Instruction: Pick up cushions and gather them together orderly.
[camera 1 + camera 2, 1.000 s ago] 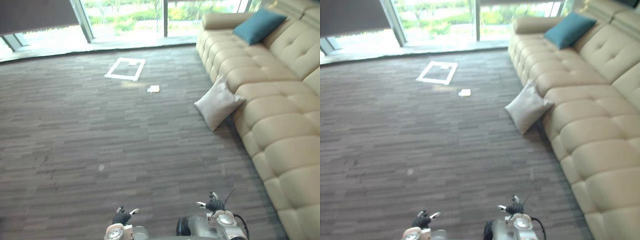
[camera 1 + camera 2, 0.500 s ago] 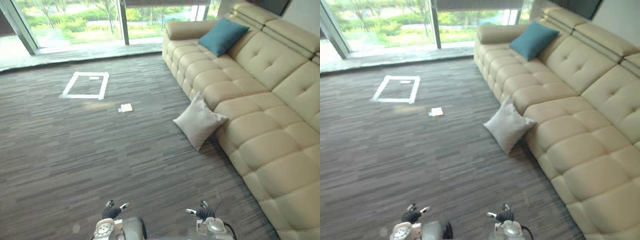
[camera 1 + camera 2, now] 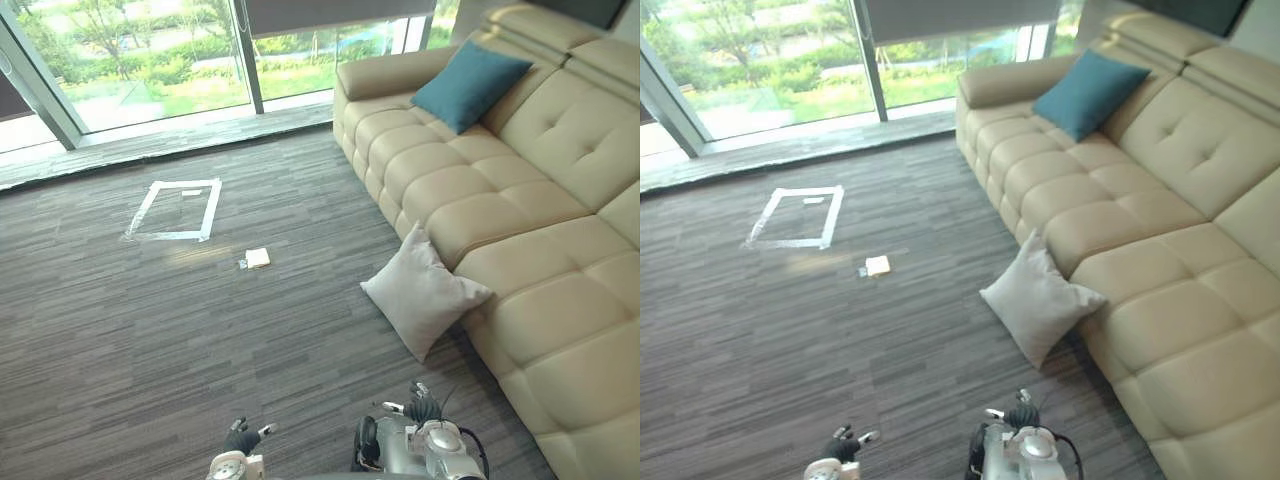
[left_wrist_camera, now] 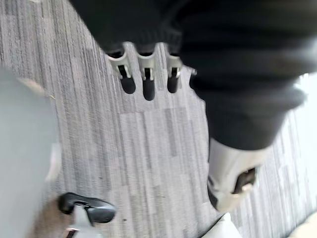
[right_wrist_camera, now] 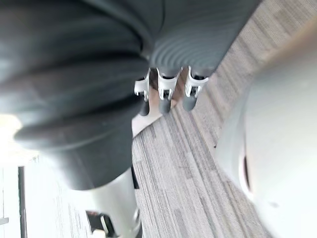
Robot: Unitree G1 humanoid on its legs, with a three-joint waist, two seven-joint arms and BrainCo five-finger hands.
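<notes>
A light grey cushion stands on the carpet, leaning against the front of the beige sofa. A teal cushion rests on the sofa's seat near its far armrest. My left hand and right hand hang low near the view's bottom edge, well short of the grey cushion. In the left wrist view the left hand's fingers are straight over bare carpet and hold nothing. The right hand's fingers are likewise straight and empty.
The sofa runs along the right side. A white tape rectangle and a small white object lie on the grey carpet. Floor-length windows close the far side.
The whole picture has shifted, so the camera has moved. Both hands stay low and empty, and both cushions lie where they were.
</notes>
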